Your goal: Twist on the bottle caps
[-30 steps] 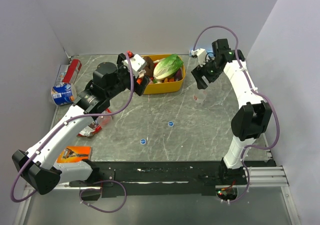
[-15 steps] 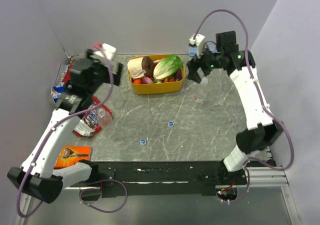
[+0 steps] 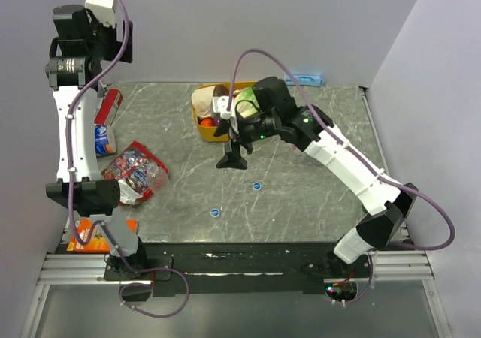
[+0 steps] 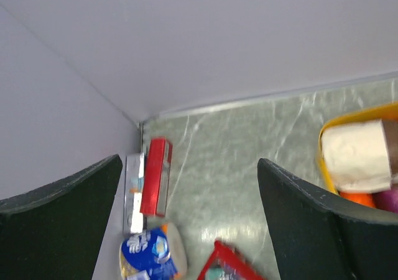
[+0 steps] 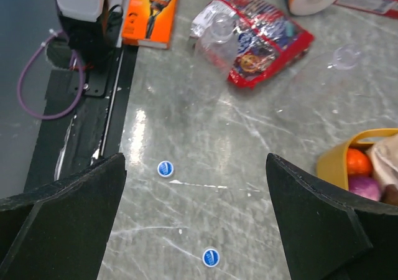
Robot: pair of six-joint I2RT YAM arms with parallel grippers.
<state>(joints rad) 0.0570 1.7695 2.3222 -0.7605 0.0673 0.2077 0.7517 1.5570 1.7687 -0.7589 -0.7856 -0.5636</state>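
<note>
The right gripper (image 3: 234, 160), just in front of the yellow tub (image 3: 201, 133), and the raised left gripper (image 4: 188, 186) both gape empty. Two blue bottle caps (image 3: 257, 185) lie nearer than the tub; best to descend squarely, fingers straddling one.

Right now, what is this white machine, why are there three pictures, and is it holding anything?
It is a robot with two arms, each ending in a two-finger pincer. One picture looks down from above; the other two come from wrist cameras, so dark fingers frame them. The left pincer is up high; the right pincer hangs over the table. There lie a blue bottle cap, a second blue cap, a clear bottle by a snack bag, an orange razor box and a yellow tub of food. Both pincers are open, holding nothing.
</note>
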